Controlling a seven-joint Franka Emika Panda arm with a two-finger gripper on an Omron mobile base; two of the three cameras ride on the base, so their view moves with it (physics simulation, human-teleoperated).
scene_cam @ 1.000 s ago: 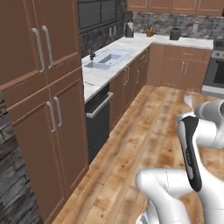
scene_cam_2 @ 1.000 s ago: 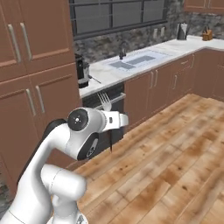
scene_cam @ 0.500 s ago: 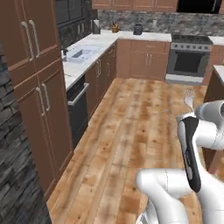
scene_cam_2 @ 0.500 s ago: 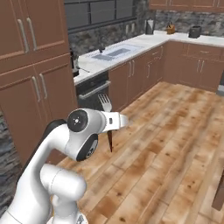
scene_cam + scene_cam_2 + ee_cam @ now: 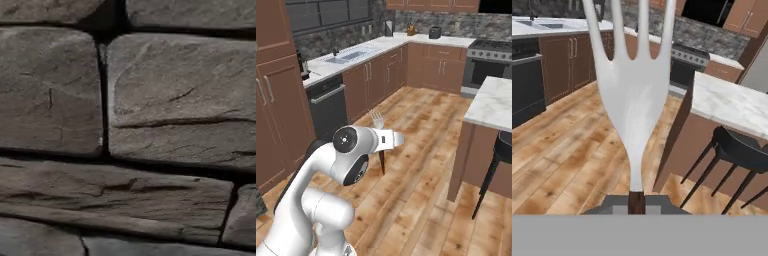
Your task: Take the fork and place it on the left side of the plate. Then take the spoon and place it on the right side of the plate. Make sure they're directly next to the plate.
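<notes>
**Fork carried through the kitchen, base turned toward the island**

The pincer [image 5: 381, 141] is gripping the fork [image 5: 377, 131], jaws closed tight on its dark handle. In the right base view the fork is standing upright at the end of the white arm, silver tines above the hand and the dark handle hanging below it, over the wooden floor [image 5: 421, 200]. In the hand view the fork [image 5: 634, 95] is rising straight up the middle, tines pointing at the far wall.

Taking the fork as the landmark: to its right a marble-topped island bench [image 5: 491, 102] is standing close by, with a black stool [image 5: 498, 155] tucked against its near side. Beyond the fork a stove [image 5: 487, 62] is sitting between brown cabinets. To the fork's left a bench [image 5: 368, 50] with a sink [image 5: 348, 55] is running along the wall, and a dark dishwasher front [image 5: 328, 107] is below it. A small dark appliance [image 5: 434, 33] is sitting on the far corner bench.

Since half a second ago both base views have swung round: the island and stool have come into the right base view, and the left base view is now pressed up against a grey stone wall [image 5: 128, 128]. The fork is staying in the same grip and pose against the arm.
</notes>
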